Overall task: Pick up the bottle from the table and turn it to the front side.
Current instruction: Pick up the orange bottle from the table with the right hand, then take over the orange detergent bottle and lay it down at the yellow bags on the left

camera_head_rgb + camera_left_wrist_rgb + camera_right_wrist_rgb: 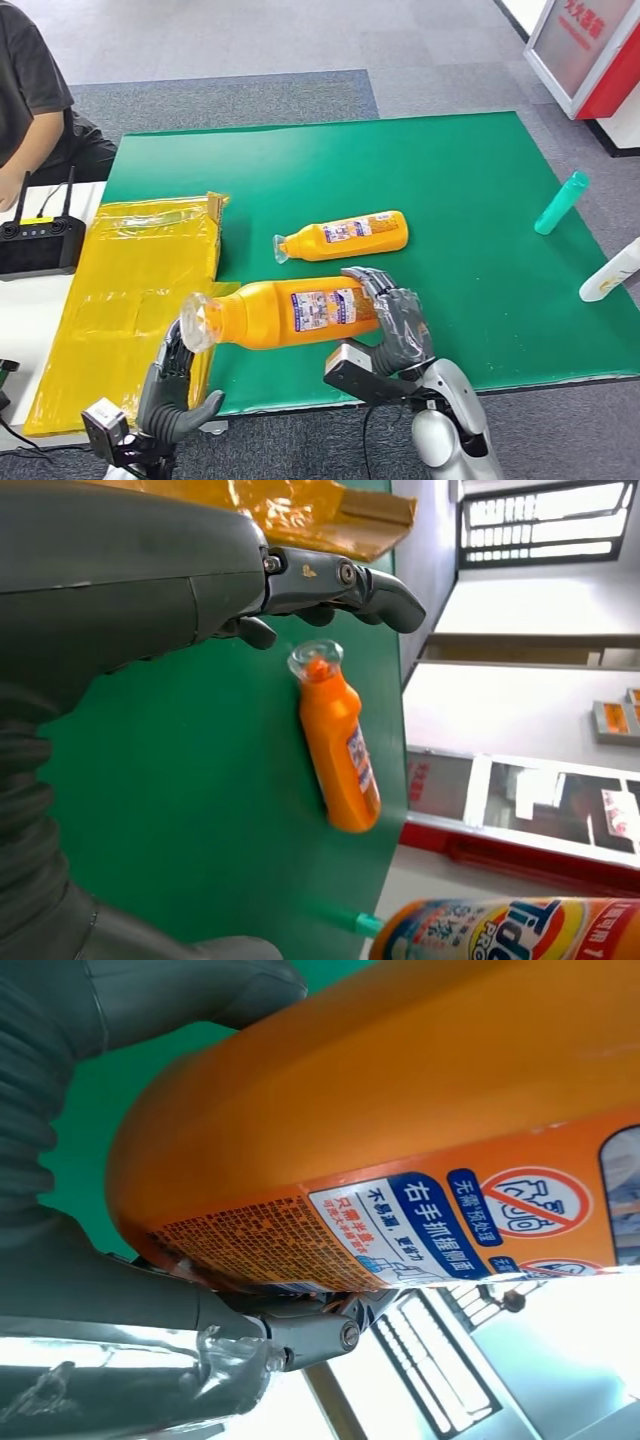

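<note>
My right hand point(396, 325) grips the base end of an orange bottle point(279, 312) and holds it level above the front of the green mat point(468, 180). Its clear cap points toward my left hand point(177, 385), and a printed label faces up. In the right wrist view the bottle point(392, 1110) lies against my fingers point(317, 1330), showing a warning label. My left hand point(151, 590) is open just under the cap end, holding nothing. A second orange bottle point(343, 237) lies on its side on the mat behind; it is also in the left wrist view point(340, 745).
A crumpled yellow bag point(128, 290) covers the table's left side. A teal bottle point(561, 202) and a white bottle point(611, 272) lie at the mat's right edge. A black controller point(38, 243) sits at far left, with a seated person point(30, 90) behind it.
</note>
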You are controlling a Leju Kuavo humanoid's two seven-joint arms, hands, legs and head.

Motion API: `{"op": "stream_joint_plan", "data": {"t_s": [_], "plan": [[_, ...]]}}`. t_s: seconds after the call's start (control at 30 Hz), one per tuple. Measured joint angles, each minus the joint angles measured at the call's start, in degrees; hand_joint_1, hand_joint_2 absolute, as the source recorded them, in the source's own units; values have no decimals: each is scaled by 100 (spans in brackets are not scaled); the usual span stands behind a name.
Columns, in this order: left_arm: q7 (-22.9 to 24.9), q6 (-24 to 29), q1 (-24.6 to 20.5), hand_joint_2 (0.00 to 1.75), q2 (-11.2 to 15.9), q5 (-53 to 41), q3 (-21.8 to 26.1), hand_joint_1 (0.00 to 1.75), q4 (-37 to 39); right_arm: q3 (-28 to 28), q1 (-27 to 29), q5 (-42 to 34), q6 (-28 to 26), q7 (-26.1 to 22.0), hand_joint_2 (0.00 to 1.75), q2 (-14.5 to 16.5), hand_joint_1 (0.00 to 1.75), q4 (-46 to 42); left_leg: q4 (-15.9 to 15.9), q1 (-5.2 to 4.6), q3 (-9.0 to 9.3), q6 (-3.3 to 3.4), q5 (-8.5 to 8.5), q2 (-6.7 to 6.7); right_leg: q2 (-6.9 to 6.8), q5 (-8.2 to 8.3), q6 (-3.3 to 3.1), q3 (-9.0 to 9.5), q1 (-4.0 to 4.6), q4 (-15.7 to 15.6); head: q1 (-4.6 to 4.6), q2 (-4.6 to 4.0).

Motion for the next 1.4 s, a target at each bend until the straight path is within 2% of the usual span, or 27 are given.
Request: {"op": "stream_joint_plan", "data": {"t_s": [0.13,0.37,0.63,1.07,1.1,1.2,1.23,1.4], "plan": [[0,-102,-101,175,-19,73,-129,0,34,0,-20,-187,-35,-147,175,211,175,308,0,0,0,0,1,0,0,0,0,1,1,0,1,0],[0,-272,-209,175,0,201,-373,0,34,18,-162,-414,-74,-239,175,381,175,862,0,0,-1,0,1,0,0,0,0,1,1,1,0,0],[0,-246,-268,175,71,325,-709,0,-141,104,-290,-467,-222,-362,175,500,175,1578,0,0,-1,-1,1,0,0,0,-1,1,2,1,0,0],[0,-238,-303,175,90,391,-813,0,-250,346,-381,-473,-290,-452,175,572,175,2161,0,1,-1,0,1,0,0,0,0,1,2,1,1,0],[0,-238,-303,175,90,392,-813,18,-251,365,-384,-473,-290,-454,175,572,175,2167,0,1,-1,-1,1,0,0,0,-1,1,2,1,1,0],[0,-238,-303,175,90,386,-814,149,-254,404,-391,-474,-290,-455,175,572,175,2171,0,1,0,-1,1,0,0,0,-1,1,2,1,0,0],[0,-230,-303,175,90,375,-815,175,-256,409,-392,-477,-291,-455,175,572,175,2171,0,1,0,-1,1,0,0,0,-1,1,2,1,0,0],[0,-102,-303,175,100,282,-854,175,-265,411,-390,-502,-308,-453,175,572,175,2167,0,1,-1,-1,1,0,0,0,-1,0,2,1,1,0]]}}
